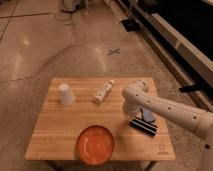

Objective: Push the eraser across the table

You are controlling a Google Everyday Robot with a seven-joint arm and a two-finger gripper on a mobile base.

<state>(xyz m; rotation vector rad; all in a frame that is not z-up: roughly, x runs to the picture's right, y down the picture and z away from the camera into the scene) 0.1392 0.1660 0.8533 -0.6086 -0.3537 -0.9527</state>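
Note:
The eraser (143, 126), a long black block with a pale stripe, lies on the right part of the pale-wood table (55, 135), angled toward the front right. A small blue square piece (148, 116) sits just behind it. My gripper (128, 114) hangs down from the white arm's bent wrist (135, 93) and stands at the eraser's left end, close to or touching it. A whitish bottle (103, 92) lies on its side to the left of the arm.
A white upside-down cup (65, 94) stands at the back left. An orange plate (95, 144) sits at the front edge, left of the eraser. The table's right edge (167, 130) is close to the eraser. A speckled floor surrounds the table.

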